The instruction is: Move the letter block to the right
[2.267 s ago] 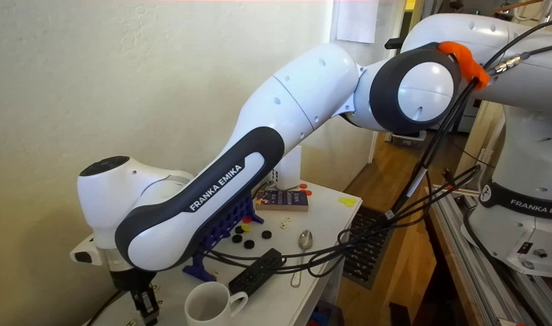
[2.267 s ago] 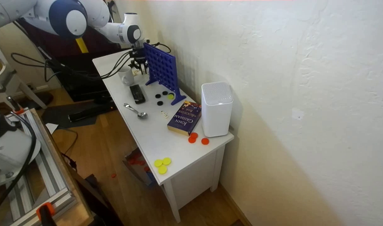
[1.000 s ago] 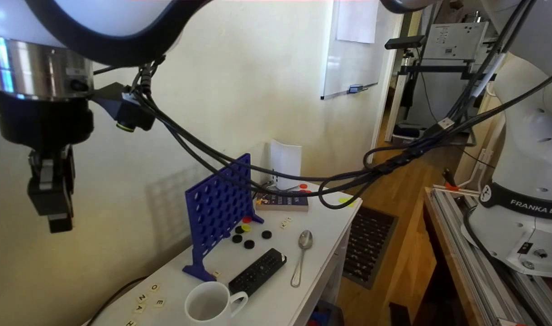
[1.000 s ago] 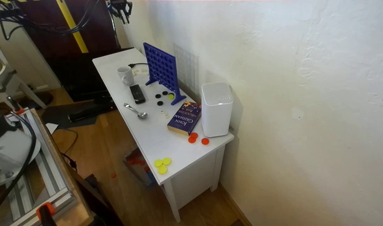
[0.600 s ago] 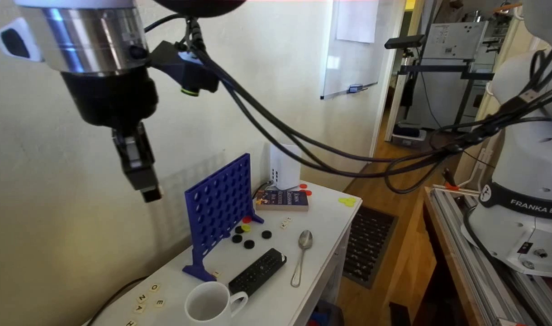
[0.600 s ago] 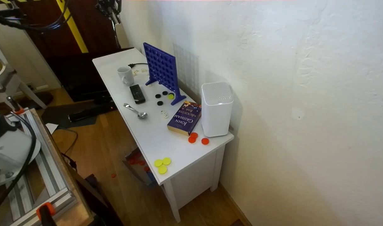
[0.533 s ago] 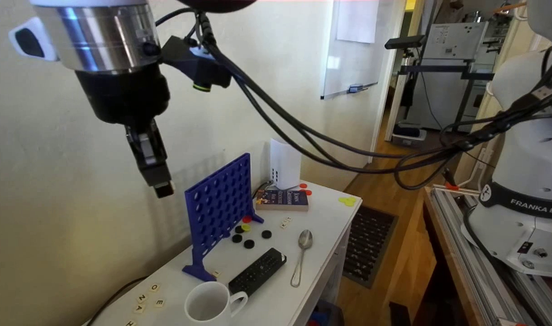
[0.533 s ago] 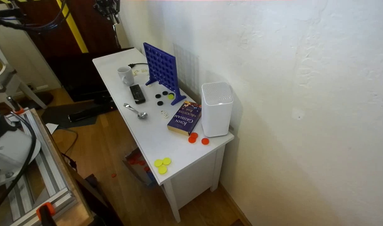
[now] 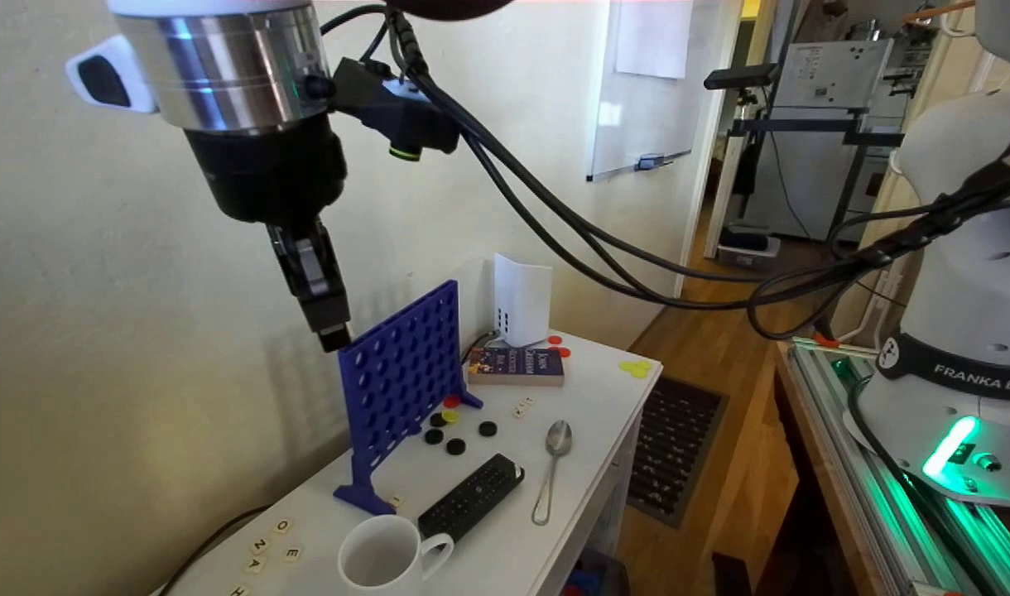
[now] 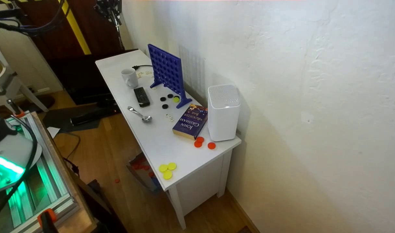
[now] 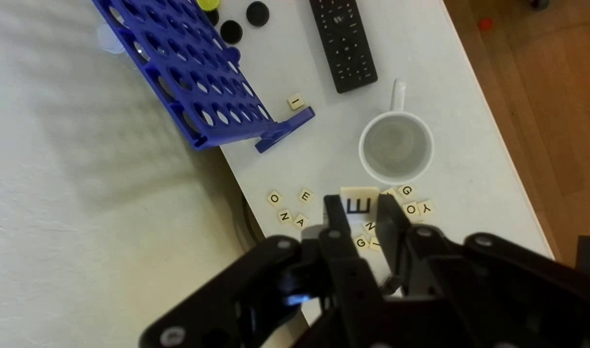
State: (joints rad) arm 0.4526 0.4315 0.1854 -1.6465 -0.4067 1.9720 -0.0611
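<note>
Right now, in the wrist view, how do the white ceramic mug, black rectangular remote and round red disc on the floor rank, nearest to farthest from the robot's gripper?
1. Mug: just up-right of the gripper.
2. Remote: higher, left of the mug.
3. Disc: far upper right.

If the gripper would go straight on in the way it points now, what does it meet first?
Probably the white tabletop, between the foot of the blue rack and the mug; the E block held in the gripper may touch it first. Depth is unclear, so the mug might be nearer.
</note>
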